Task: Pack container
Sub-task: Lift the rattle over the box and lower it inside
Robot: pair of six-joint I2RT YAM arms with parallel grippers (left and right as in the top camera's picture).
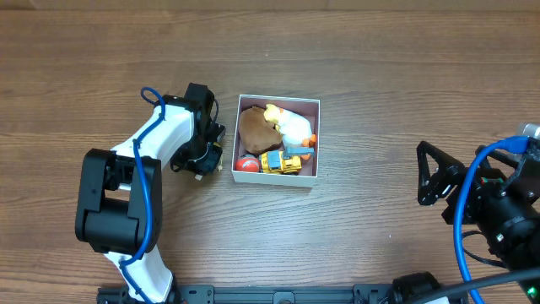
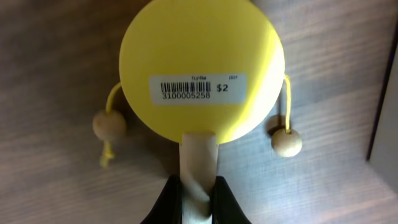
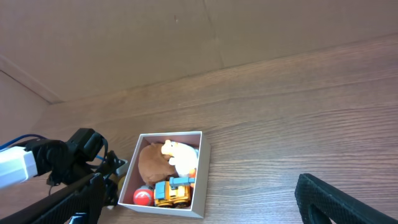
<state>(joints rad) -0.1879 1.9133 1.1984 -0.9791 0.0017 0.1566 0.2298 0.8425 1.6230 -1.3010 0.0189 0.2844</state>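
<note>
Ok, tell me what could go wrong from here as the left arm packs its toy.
1. The container already holds a brown plush, a white plush, a truck and a red ball; the yellow drum toy may perch on top and tip out.
2. The left gripper pinches only its thin handle, so the toy could twist or slip.
3. Its two beads hang on loose strings and might snag on the container.

Your container (image 1: 277, 179) sits on the table (image 1: 380, 67), toys inside.
Plush duck (image 1: 291, 125) far right, second plush (image 1: 256, 131) far left, ball (image 1: 246, 165) and toy truck (image 1: 281, 162) near; rattle drum (image 2: 200, 68) just left, outside.
</note>
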